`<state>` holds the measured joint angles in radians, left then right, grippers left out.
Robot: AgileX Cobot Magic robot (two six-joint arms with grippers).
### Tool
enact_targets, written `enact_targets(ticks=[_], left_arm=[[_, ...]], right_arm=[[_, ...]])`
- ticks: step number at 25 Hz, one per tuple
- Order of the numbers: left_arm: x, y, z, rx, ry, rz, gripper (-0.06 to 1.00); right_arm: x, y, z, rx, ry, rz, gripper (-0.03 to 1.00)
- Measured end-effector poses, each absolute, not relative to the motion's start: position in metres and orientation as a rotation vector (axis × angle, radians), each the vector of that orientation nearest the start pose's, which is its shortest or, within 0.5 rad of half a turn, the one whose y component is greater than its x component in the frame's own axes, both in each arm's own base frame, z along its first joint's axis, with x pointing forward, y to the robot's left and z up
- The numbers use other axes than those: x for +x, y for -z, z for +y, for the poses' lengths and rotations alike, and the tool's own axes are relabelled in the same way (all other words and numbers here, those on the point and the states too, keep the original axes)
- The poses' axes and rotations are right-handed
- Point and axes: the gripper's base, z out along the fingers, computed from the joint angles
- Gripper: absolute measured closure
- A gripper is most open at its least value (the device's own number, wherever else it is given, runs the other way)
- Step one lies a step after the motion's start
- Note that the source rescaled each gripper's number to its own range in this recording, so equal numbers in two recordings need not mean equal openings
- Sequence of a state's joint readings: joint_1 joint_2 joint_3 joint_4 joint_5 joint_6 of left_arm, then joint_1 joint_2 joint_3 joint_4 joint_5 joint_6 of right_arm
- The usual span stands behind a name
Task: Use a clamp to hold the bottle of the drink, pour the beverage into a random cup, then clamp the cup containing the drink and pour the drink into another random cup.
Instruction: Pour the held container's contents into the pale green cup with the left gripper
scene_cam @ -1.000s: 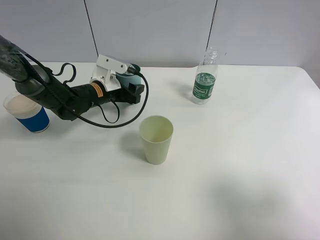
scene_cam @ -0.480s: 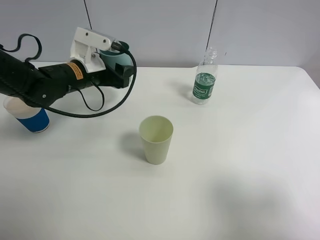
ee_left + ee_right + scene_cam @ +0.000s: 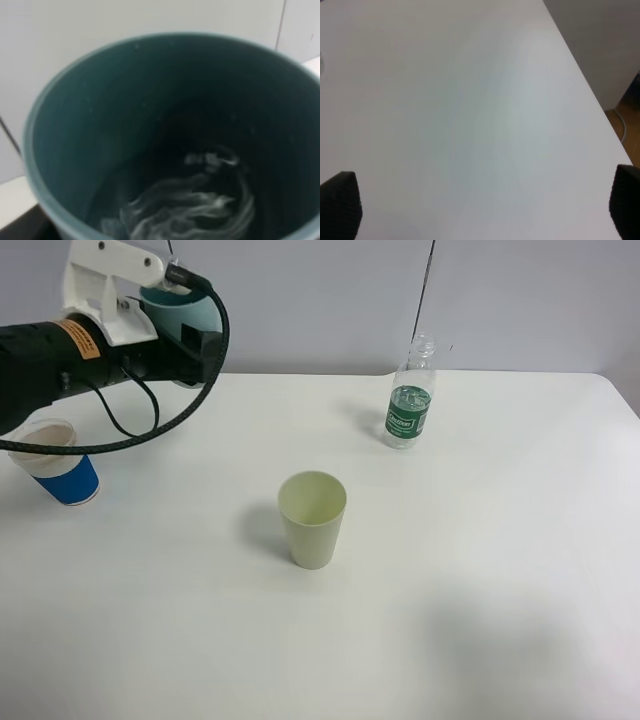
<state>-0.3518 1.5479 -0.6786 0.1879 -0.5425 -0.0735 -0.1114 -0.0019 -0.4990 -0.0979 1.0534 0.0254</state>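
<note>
Currently the left gripper (image 3: 192,340) is clamped on the teal cup (image 3: 183,306) and holds it upright, well above the table (image 3: 480,580) at the far left, in front of the back wall. The left wrist view looks straight into the cup, where the drink (image 3: 200,210) swirls at the bottom. Hazard: with the liquid unsettled, an abrupt swing or an early tilt could throw it over the rim before the cup is above the blue-and-white cup (image 3: 60,462), which stands on the table near the left edge. A weak grip could also let the smooth tumbler slip. The left arm (image 3: 40,358) reaches in roughly level from the left, with the wrist camera mount on top. The right gripper (image 3: 482,207) hangs over bare table with its jaws wide apart, holding nothing. The bottle (image 3: 410,400) and the pale tumbler (image 3: 313,518) stand well apart, untouched.
</note>
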Motion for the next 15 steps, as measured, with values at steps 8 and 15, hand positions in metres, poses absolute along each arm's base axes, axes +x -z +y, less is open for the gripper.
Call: enact_targets(ticks=[8,15], left_arm=[[0.280,-0.256,-0.081,0.350,0.184,1.798,0.93],[0.265,-0.274,-0.046,0.232,0.095,1.840,0.93]], right_arm=[[-0.006,-0.278,-0.007,0.143,0.171,2.031,-0.03],[-0.006,-0.278,-0.007,0.143,0.171,2.031,-0.03]])
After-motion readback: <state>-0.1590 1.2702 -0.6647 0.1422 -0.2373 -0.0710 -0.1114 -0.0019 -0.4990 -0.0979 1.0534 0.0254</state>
